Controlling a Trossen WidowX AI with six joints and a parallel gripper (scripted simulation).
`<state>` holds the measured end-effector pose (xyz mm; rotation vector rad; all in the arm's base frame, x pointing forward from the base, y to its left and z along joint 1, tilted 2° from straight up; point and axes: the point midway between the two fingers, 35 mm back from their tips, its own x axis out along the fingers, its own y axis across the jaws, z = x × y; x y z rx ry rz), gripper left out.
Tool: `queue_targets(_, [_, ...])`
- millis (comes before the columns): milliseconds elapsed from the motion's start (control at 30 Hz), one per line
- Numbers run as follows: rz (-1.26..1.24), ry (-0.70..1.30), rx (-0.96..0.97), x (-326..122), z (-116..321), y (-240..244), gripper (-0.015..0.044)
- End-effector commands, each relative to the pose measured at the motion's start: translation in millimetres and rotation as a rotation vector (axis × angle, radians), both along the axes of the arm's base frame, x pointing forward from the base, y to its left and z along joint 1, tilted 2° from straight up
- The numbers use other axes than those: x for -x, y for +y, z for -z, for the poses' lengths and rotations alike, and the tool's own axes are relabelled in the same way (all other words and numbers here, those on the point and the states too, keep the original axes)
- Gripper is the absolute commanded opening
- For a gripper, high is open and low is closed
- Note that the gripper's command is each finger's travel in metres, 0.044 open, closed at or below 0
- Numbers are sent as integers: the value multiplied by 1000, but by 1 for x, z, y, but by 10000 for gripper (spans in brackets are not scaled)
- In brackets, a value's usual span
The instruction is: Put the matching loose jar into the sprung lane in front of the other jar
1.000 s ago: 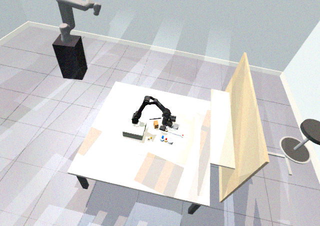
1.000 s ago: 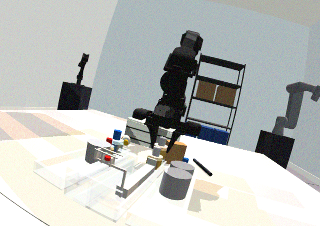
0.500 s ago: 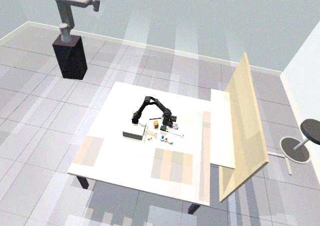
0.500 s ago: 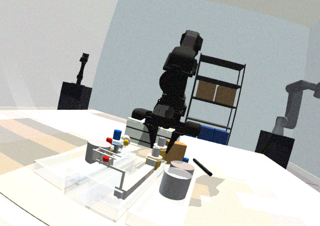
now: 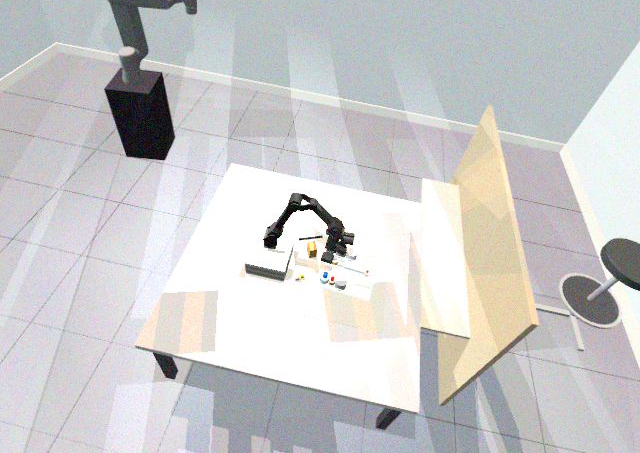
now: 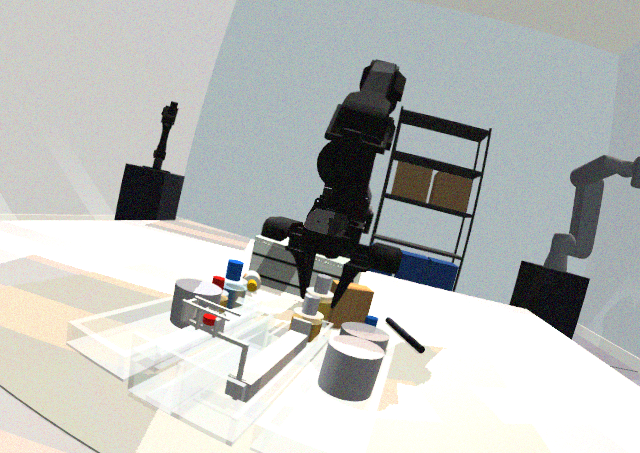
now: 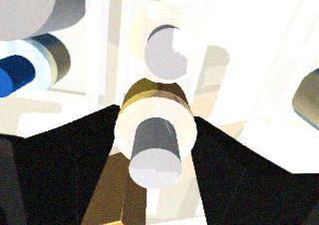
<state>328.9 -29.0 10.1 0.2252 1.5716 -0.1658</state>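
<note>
Black gripper (image 5: 331, 256) (image 6: 319, 303) (image 7: 156, 117) pinches a round, grey-knobbed amber jar (image 6: 321, 295) (image 7: 156, 130) near its cylindrical twin (image 6: 309, 318) (image 7: 166, 53).

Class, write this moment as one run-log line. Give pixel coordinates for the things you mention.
gripper (image 6: 317, 303) (image 7: 156, 117) | shut on grey-capped jar (image 6: 323, 292) (image 7: 156, 135) | matching jar (image 6: 309, 319) (image 7: 166, 53) in sprung lane | release pending
</note>
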Motion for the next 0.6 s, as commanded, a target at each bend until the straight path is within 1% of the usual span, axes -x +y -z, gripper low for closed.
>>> queue_targets(0, [-2, -35, 4, -11, -5, -3, 0])
queue_targets(567, [-2, -35, 4, -18, -8, -4, 0])
